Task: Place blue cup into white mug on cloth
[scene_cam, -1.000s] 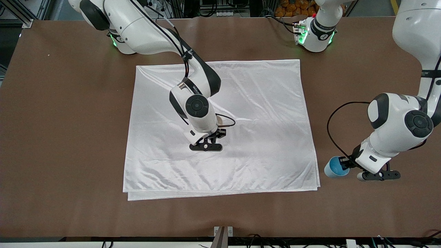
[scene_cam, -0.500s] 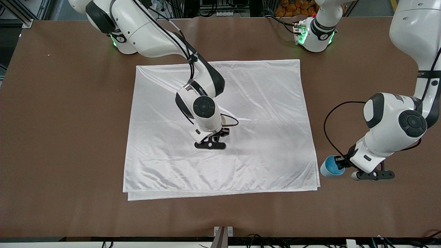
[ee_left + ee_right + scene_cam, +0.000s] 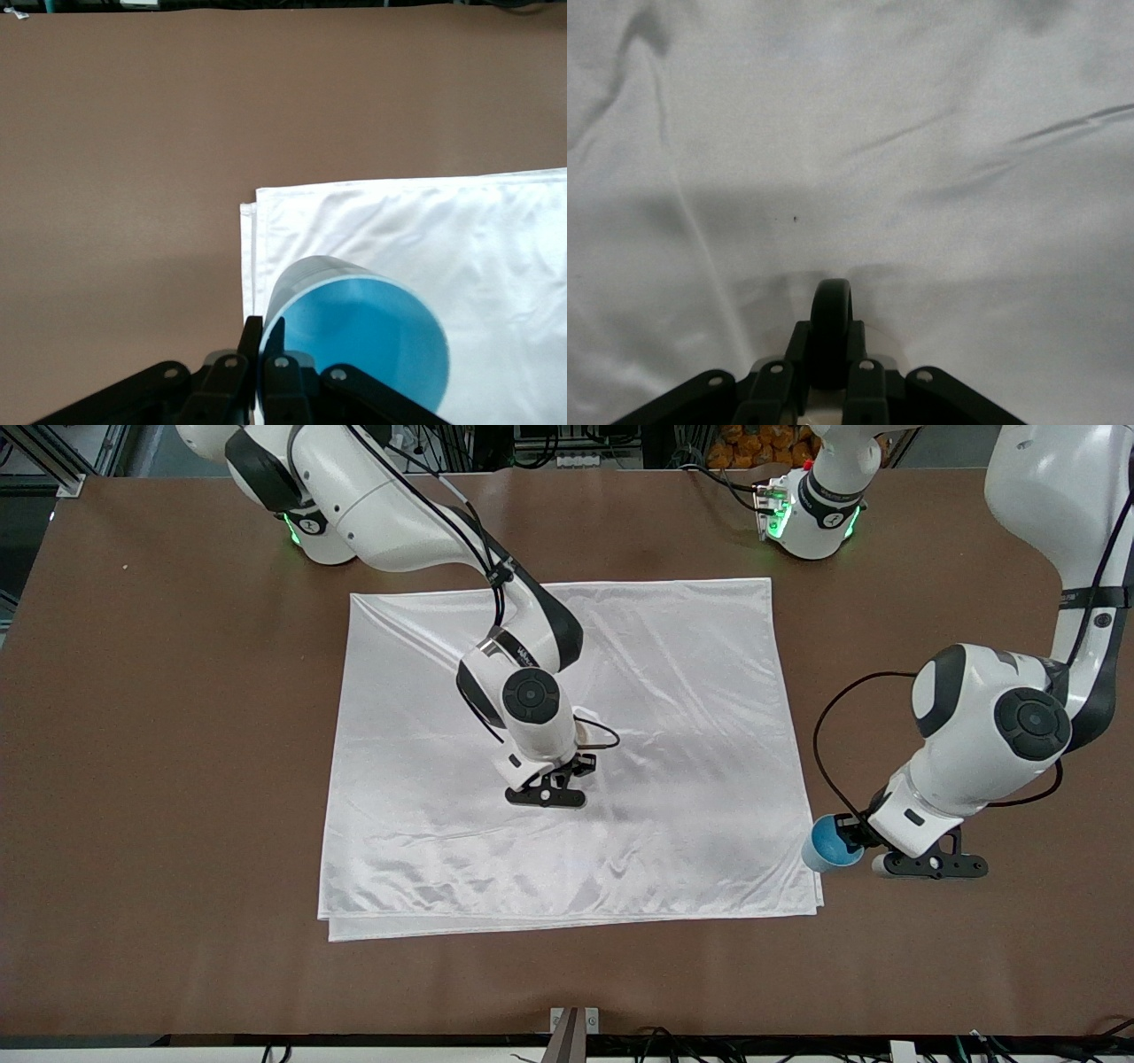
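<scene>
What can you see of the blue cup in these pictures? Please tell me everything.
The blue cup is a small tumbler without a handle, pale blue outside, brighter blue inside and empty. It hangs tilted in the air, its mouth showing to the front camera. The left hand is shut on its rim. It is over the edge of the cloth at the left arm's end.

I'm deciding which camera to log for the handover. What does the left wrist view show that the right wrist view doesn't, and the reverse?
Only the left wrist view shows the blue cup, held at its rim by the left gripper over the cloth's corner, and the bare brown table. Only the right wrist view shows the white mug's black handle clamped in the right gripper. Both show the white cloth and shut jaws.
</scene>
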Tool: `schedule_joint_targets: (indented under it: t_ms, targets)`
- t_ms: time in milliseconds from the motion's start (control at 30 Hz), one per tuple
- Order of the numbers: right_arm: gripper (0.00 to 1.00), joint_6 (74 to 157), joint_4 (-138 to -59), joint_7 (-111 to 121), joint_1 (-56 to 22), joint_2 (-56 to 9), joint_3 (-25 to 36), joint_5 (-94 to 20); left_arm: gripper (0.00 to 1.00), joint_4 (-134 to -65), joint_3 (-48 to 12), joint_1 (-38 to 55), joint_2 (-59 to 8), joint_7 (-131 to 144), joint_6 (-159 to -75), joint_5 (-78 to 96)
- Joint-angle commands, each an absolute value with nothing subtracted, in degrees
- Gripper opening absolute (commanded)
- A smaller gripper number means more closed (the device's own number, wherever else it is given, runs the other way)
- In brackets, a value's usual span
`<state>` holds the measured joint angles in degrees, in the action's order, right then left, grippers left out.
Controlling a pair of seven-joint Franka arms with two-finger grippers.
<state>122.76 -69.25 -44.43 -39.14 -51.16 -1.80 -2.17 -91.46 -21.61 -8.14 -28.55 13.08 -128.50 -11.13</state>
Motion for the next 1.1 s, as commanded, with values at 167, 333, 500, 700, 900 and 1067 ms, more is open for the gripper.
schedule_joint_targets:
  t_ms: [167,333,500,700,900,1067]
  targets:
    - [1.00,123.7,-67.2,-46.1,-40.1,-53.5,-1.3,-1.9,0.00,-91.1,-21.5,-4.3,-26.2,15.2,-124.1,-12.4]
    - [1.00,123.0,-67.2,-46.1,-40.0,-52.6,-1.3,-1.9,0.00,-91.1,-21.5,-2.9,-24.7,18.6,-121.9,-12.4]
    - [1.00,121.9,-67.1,-46.1,-39.8,-51.3,-1.2,-2.2,0.00,-91.1,-21.4,0.1,-23.0,21.3,-119.8,-12.0]
    - [1.00,118.4,-66.7,-45.8,-38.8,-49.9,-0.6,-2.0,0.00,-91.0,-21.5,3.1,-21.9,27.4,-118.7,-11.6]
    - [1.00,117.3,-66.8,-44.5,-36.0,-48.3,0.4,-2.0,0.00,-91.1,-21.5,6.4,-21.2,32.7,-117.5,-11.6]
    - [1.00,114.7,-66.8,-39.9,-32.0,-47.1,0.4,-2.0,0.00,-91.1,-21.5,7.2,-21.0,34.7,-117.3,-11.6]
